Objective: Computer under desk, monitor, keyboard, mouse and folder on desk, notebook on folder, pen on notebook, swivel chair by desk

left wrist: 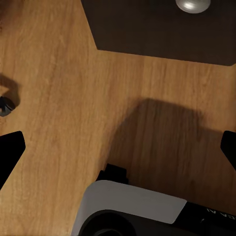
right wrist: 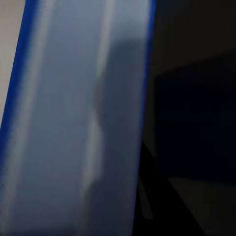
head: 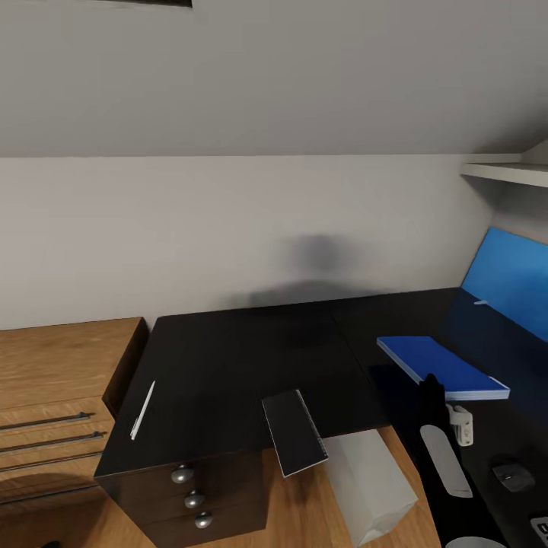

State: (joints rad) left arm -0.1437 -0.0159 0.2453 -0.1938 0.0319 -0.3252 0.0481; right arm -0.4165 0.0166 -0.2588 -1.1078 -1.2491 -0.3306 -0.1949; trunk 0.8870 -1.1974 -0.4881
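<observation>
A: Counting items on the desk [head: 228,358]: one pen [head: 142,409] near its left edge, one notebook [head: 295,432] overhanging the front edge, one folder [head: 441,367] held above the right wing, one mouse [head: 513,476] nearer the front. One computer [head: 373,487] stands on the floor below.

B: Fingers?

A: Left fingers [left wrist: 11,151] spread wide, holding nothing, above the wooden floor. Right gripper [head: 432,388] holding the folder; its opening cannot be determined.

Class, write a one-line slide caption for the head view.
Black desk with blue folder, pen, and grey notebook overhanging its front edge.
</observation>
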